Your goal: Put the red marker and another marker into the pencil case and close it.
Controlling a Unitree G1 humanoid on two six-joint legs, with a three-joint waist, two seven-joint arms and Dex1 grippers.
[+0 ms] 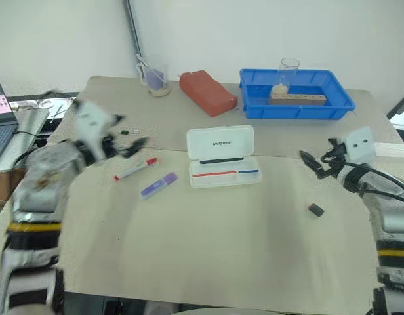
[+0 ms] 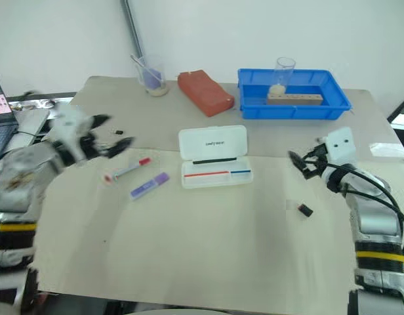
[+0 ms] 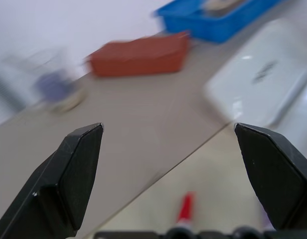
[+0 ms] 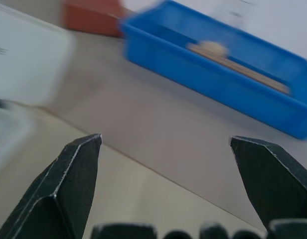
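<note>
Left gripper (image 1: 126, 141), frame left, jaws spread, empty. Just right of it lie the red marker (image 1: 134, 169) and purple marker (image 1: 158, 185), flat on the table (image 1: 208, 243). We judge both light, stiff, slick; pinch mid-barrel. Centre: pencil case (image 1: 222, 156) lying open, thin plastic, likely to skate. Right gripper (image 1: 311, 164), frame right, spread, empty. Matte tan surface; white wall behind.

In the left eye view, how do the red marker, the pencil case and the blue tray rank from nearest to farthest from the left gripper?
From the left gripper:
1. Red marker, just below it on the table.
2. Pencil case, open, at the table's middle.
3. Blue tray, far back on the right.
</note>
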